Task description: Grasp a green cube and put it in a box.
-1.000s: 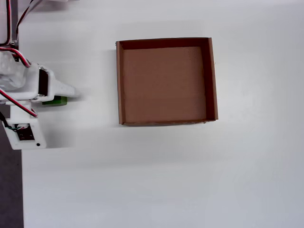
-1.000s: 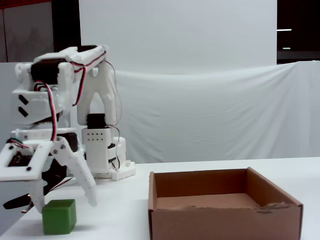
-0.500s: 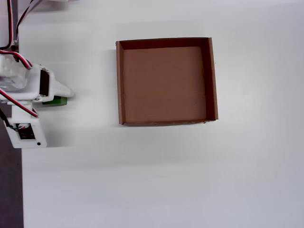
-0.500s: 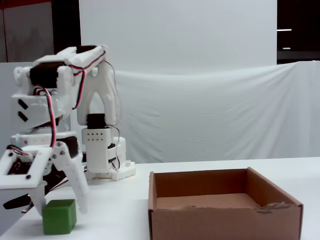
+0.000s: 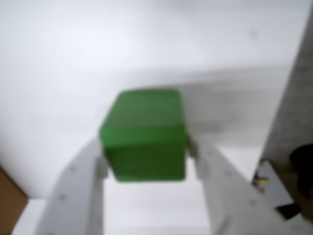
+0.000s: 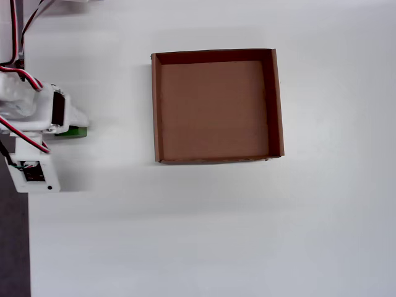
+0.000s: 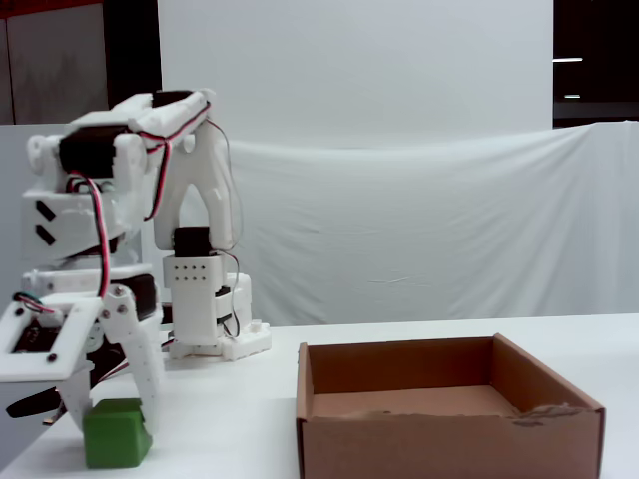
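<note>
We see the gripper [image 5: 145,159] clamping the cube [image 5: 144,140] at the tabletop's [image 6: 216,235] left edge; a skewed grip could drop it short of the box [image 6: 156,105].

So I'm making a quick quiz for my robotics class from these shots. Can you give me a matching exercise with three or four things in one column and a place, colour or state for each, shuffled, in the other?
Column one:
1. green cube
2. box
3. hand
4. cloth backdrop

Column two:
A. brown cardboard, nothing in it
B. white, hanging behind the table in the fixed view
C. between two white fingers, near the table's left edge in the overhead view
D. closed around a block, fingers on either side of it

Pairs: 1-C, 2-A, 3-D, 4-B
</note>
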`<state>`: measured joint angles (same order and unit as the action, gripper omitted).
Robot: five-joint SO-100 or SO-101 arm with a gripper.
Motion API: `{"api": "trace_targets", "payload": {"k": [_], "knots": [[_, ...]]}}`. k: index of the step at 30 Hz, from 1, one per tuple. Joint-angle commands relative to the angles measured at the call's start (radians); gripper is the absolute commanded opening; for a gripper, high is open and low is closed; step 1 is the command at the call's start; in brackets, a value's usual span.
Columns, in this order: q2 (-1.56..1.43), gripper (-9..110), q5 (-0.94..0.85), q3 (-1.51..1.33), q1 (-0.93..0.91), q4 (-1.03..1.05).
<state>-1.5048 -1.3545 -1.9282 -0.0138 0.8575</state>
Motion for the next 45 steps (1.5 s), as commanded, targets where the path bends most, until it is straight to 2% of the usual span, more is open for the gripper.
{"api": "trace_targets", "payload": {"k": [1,16,31,45], "knots": [[-0.002,20,0.009,0.049,0.012,0.0],[0.006,14,0.041,0.071,0.021,0.002],[-0.057,14,0.098,0.184,0.049,0.118],[-0.196,14,0.14,0.262,0.169,0.189]]}}
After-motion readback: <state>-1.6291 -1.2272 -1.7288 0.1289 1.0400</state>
